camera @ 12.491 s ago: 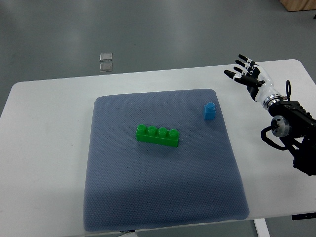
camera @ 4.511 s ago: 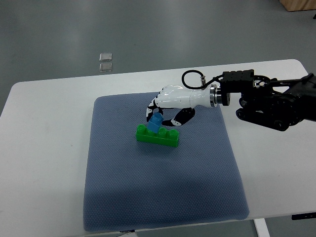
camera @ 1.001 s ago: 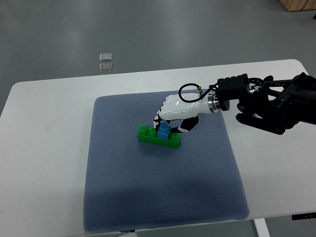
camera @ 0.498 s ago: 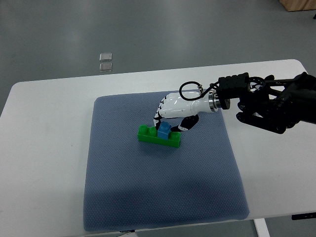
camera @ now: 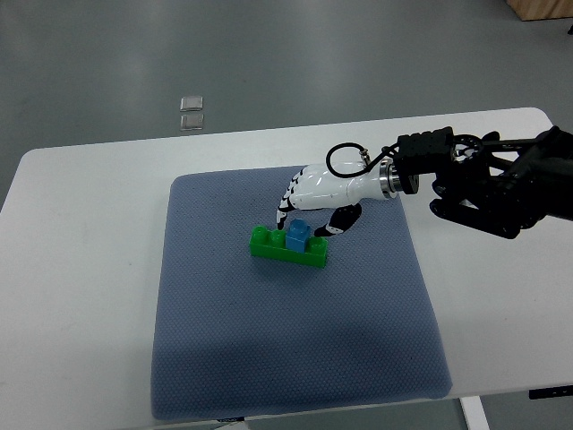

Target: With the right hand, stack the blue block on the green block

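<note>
Blue block (camera: 298,235): sits upright on top of the green block, around the middle of its length, looking square to it.
Green block (camera: 287,248): long brick lying flat on the mat, near the mat's centre and a little toward the far side.
Right hand (camera: 313,204): just behind and above the blue block; fingers curve down beside it, thumb low to its right. I cannot tell whether the tips touch the block or have let go.
Progress: stacking looks done. My judgement is that only release and retreat of the hand remain, plus confirming the block is pressed home.
Left arm: not in sight.
Containers: none on the table.
Mat (camera: 224,358): dark blue-grey, holds only the two blocks.
Table (camera: 81,269): white, bare around the mat.
</note>
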Tool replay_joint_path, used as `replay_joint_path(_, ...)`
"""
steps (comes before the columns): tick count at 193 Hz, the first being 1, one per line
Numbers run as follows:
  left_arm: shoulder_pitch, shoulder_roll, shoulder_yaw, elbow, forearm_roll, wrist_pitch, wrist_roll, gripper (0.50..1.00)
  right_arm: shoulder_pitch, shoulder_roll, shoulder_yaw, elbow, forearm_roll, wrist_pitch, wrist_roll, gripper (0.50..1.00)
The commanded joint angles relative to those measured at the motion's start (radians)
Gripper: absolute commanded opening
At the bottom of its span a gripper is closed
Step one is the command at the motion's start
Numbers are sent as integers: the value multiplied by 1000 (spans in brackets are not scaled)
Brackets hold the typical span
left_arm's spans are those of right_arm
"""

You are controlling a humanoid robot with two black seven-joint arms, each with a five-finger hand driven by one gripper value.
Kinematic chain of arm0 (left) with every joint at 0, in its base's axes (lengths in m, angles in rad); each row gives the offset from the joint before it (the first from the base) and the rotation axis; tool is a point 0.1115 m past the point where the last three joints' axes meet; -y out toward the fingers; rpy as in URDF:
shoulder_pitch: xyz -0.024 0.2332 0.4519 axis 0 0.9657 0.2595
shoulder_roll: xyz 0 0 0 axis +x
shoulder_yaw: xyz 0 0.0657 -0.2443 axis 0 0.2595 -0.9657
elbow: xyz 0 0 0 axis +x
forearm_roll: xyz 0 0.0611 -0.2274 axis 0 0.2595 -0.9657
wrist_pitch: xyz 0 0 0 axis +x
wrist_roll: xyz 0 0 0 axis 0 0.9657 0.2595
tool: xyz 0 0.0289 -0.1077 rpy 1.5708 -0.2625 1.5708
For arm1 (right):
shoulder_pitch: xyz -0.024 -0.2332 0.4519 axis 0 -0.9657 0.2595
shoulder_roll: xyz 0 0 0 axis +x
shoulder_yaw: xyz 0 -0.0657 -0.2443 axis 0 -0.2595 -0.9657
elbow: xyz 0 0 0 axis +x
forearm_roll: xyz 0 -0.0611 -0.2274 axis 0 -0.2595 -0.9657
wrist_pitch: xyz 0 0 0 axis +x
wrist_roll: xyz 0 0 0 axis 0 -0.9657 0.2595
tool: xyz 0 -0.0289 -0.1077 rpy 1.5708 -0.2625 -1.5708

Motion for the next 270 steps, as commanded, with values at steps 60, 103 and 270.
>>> replay_joint_path(60,0,0,0,0,0,0,0,1000,13,-20,4,-9,11,0,0,827)
replay_joint_path(103,0,0,0,0,0,0,0,1000,27,-59,26,-7,19,54,0,832)
replay_joint_path(270,0,0,0,1,0,0,0,1000,-376,-100,715,-167,1130,189,-280,913)
